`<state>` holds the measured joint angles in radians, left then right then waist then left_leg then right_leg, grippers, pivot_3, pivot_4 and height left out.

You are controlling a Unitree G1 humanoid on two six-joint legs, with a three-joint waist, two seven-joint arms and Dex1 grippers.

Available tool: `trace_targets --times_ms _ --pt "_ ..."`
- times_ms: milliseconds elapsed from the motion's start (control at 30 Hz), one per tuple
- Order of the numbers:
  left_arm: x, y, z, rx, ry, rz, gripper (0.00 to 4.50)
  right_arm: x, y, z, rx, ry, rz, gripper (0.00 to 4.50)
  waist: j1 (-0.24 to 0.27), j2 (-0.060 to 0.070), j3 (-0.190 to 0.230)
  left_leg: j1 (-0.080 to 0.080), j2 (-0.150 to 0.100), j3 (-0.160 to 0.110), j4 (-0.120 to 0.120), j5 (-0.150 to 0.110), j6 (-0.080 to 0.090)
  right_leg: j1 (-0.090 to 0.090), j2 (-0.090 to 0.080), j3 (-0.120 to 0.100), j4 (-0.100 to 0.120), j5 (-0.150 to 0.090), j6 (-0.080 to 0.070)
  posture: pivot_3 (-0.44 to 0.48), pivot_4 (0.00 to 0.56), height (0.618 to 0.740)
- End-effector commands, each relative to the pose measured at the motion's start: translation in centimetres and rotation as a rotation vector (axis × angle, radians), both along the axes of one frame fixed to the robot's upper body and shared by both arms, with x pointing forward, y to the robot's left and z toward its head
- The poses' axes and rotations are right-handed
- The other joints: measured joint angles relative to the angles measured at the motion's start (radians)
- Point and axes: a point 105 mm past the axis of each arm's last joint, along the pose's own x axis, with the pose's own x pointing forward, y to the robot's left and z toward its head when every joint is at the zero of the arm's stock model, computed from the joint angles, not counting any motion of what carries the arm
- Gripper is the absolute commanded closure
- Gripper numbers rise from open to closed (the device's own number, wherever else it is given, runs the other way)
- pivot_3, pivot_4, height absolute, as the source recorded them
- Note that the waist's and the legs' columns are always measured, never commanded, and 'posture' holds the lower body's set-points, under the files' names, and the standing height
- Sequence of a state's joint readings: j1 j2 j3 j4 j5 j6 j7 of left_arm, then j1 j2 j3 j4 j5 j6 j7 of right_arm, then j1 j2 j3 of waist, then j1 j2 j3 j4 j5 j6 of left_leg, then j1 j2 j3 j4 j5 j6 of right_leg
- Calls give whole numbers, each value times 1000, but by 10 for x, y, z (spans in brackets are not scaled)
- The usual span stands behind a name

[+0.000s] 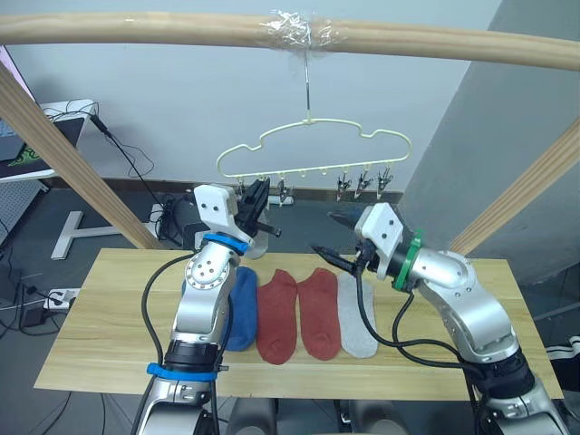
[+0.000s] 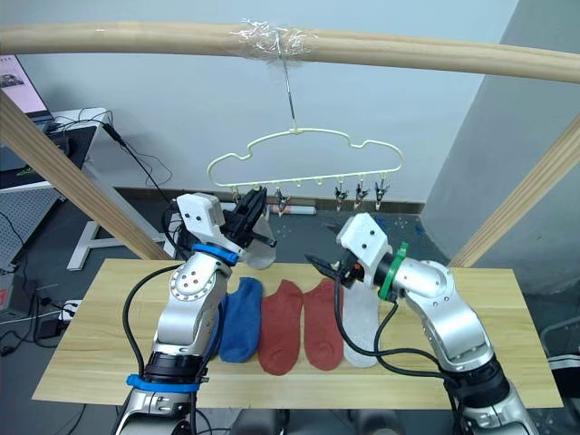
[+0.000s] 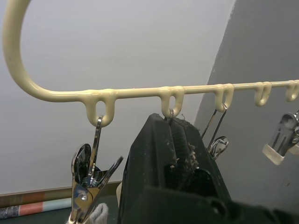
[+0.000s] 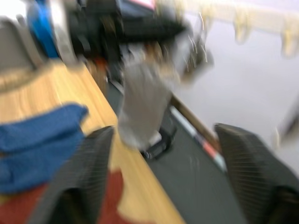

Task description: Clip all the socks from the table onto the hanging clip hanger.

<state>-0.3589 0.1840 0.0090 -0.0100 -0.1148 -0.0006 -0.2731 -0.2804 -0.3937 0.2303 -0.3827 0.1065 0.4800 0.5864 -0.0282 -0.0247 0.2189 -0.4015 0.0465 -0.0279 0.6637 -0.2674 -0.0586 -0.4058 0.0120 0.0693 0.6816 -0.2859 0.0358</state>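
Socks: I count four flat on the table (image 1: pixel 109 308) at lower centre, a blue sock (image 1: pixel 241 308), two rust-red socks (image 1: pixel 277 315), and a grey sock (image 1: pixel 356 315) side by side. A second grey sock (image 2: pixel 258 246) hangs by my left gripper (image 1: pixel 258 207), raised at the left end of the clip hanger (image 1: pixel 313 149), which hangs from the wooden pole (image 1: pixel 181 32) at upper centre. In the left wrist view its fingers (image 3: pixel 175 158) are pressed together on the second clip (image 3: pixel 169 116). My right gripper (image 1: pixel 331 236) is spread wide, empty, above the socks, centre-right.
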Motion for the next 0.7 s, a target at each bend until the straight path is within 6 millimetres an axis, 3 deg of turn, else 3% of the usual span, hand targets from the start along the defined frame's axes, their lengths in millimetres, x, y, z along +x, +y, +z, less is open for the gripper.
trace_targets --times_ms 33,67,133,367,700 --pt "-5 2 16 -1 -47 -1 4500 5 -18 -37 -72 53 -140 12 0 0 0 0 0 0 0 0 0 0 0 0 0 0 0 7 218 705" --pt "-5 2 16 4 -44 -3 4500 11 -31 -59 -88 101 -232 12 0 0 0 0 0 0 0 0 0 0 0 0 0 0 0 7 218 705" --pt "-5 3 16 9 -38 -3 4500 16 -47 -85 -97 150 -343 12 0 0 0 0 0 0 0 0 0 0 0 0 0 0 0 9 220 705" --pt "-5 3 16 18 -27 -14 4500 21 -56 -122 -54 238 -449 12 -2 0 1 1 0 1 0 0 0 0 1 1 1 0 0 15 222 705" --pt "-4 5 16 22 -15 -13 4500 24 -38 -141 -10 319 -447 12 -1 0 1 1 0 1 0 0 0 0 1 1 1 0 0 26 222 705"
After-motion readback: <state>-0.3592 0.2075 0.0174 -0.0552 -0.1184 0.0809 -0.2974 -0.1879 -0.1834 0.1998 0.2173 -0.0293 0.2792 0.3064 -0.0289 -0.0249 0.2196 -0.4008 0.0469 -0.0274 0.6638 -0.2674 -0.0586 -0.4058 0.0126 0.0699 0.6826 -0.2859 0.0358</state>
